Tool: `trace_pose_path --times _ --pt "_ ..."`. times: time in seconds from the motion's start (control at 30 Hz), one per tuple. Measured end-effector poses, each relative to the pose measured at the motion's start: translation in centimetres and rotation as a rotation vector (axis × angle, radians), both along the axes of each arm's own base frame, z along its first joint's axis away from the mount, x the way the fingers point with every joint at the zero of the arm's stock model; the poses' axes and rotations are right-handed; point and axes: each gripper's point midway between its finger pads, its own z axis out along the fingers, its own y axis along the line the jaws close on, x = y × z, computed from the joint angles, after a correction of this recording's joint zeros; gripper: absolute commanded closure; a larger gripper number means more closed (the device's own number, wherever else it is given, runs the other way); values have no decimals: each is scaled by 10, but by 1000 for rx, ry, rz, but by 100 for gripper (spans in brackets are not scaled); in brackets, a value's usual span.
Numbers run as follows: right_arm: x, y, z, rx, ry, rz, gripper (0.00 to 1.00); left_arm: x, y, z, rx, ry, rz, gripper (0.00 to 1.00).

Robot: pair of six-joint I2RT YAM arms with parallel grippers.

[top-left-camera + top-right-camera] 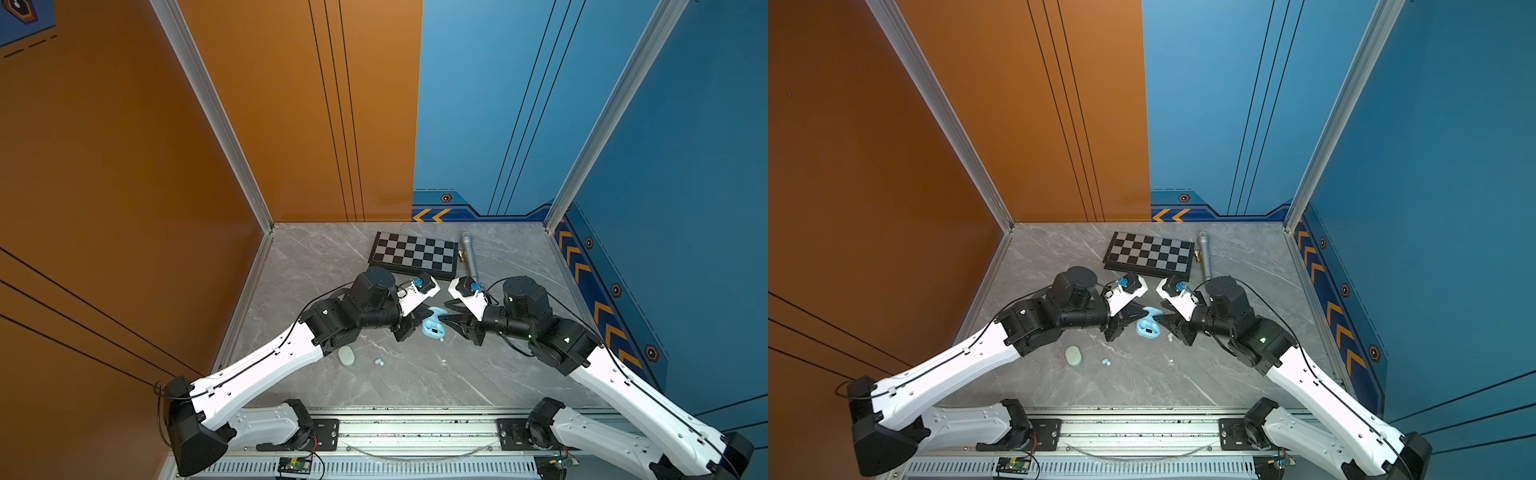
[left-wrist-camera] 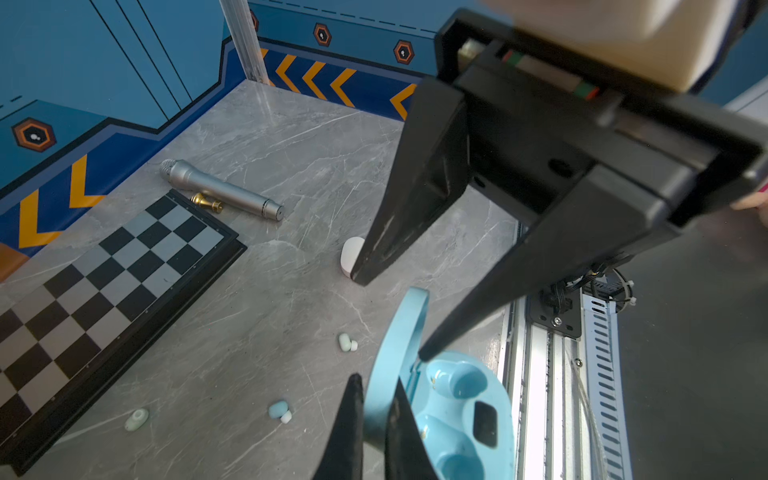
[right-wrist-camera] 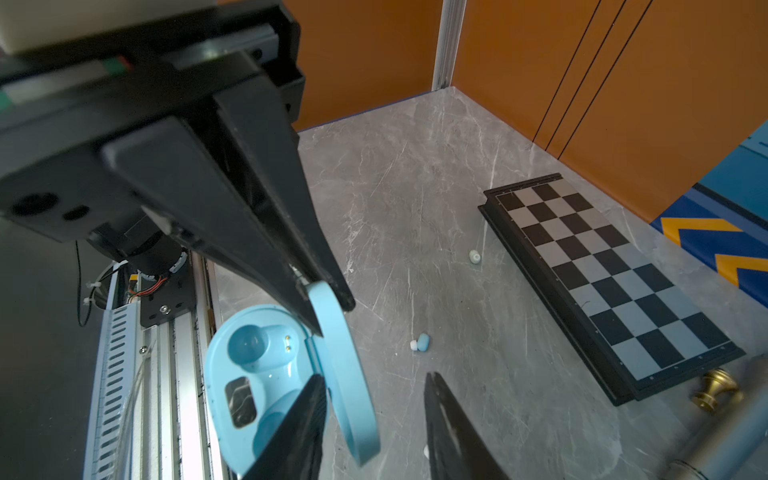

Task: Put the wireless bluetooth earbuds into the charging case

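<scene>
Right, left gripper (image 2: pixel 376 390) clamps the case (image 3: pixel 216 374) lid (image 3: pixel 345 365) upright, baring the sockets; right gripper (image 3: pixel 374 376) hangs open.

Table (image 2: pixel 270 291): grey stone-look top, veined, smooth, low sheen. Charging case (image 3: pixel 249 361): light blue moulded plastic, glossy, with highlights in the wells and small gold-coloured metal contacts. Blue earbud (image 3: pixel 420 343) and mint earbud (image 2: pixel 345 342): smooth plastic, softer satin look. Chessboard (image 2: pixel 104 282): black frame, matt squares. Microphone (image 2: pixel 224 191): silver metal barrel, satin finish, mesh head. Chess piece (image 2: pixel 206 203): polished brass-coloured metal. Right gripper fingers (image 2: pixel 415 187): matt black plastic, pale scuffs. Rail (image 2: pixel 540 415): bare bright metal.
</scene>
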Motion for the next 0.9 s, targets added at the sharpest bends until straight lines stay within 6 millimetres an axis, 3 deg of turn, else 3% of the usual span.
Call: trace_pose_path --times 0.13,0.23,0.33,0.43,0.57,0.73,0.9 --pt "4 -10 14 60 8 -57 40 4 32 -15 4 1 115 100" --pt "10 -21 24 117 38 -130 42 7 61 -24 -4 -7 218 100" --pt "27 -29 16 158 146 -228 47 6 90 -25 -38 -27 314 100" --pt "50 -27 -13 124 312 -310 52 -2 116 -24 -101 -48 393 100" --pt "84 -3 -77 -22 550 -366 53 -18 138 -28 -199 -48 445 100" --pt "87 17 -158 -234 727 -391 54 -31 155 -37 -295 -29 486 100" --pt "94 38 -200 -344 788 -380 55 -31 162 -49 -310 10 538 100"
